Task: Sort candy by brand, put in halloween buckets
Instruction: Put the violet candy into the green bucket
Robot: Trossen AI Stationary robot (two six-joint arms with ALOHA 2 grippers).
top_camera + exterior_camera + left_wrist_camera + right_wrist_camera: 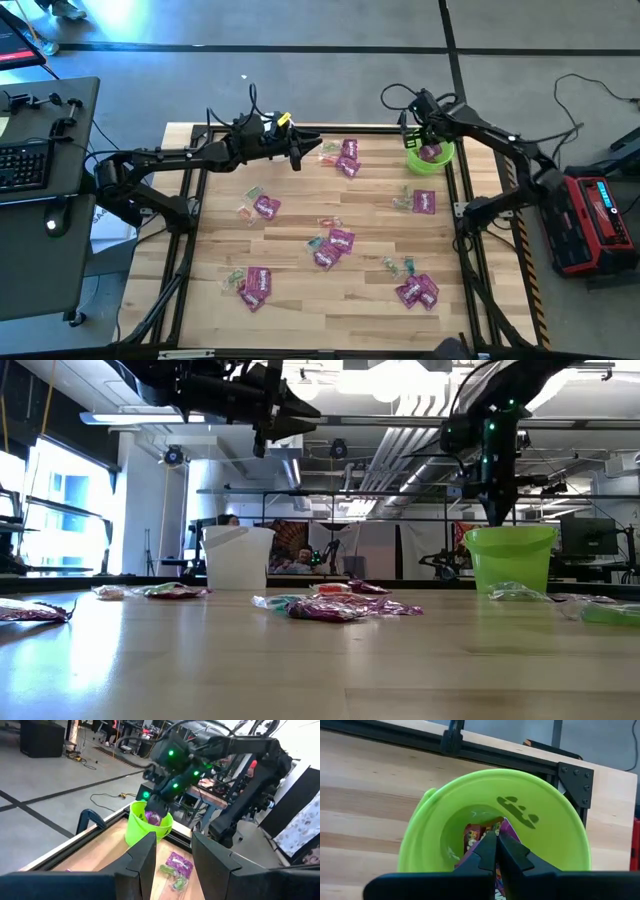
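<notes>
The right hand (496, 851), fingers pressed together, pinches a magenta packet (507, 831) inside the lime green bucket (430, 157) at the worktop's (300, 255) back edge, while the left hand (300, 153) hangs half open and empty.

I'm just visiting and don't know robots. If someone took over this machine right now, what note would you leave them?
Right hand: shut, over the green bucket, which holds a magenta packet.
Left hand: part open, empty, raised at the table's far edge, near the white bucket.
Done: at least one packet in green.
Left: magenta packets and small clear-wrapped candies scattered on the table; the white bucket's contents can't be seen.
</notes>
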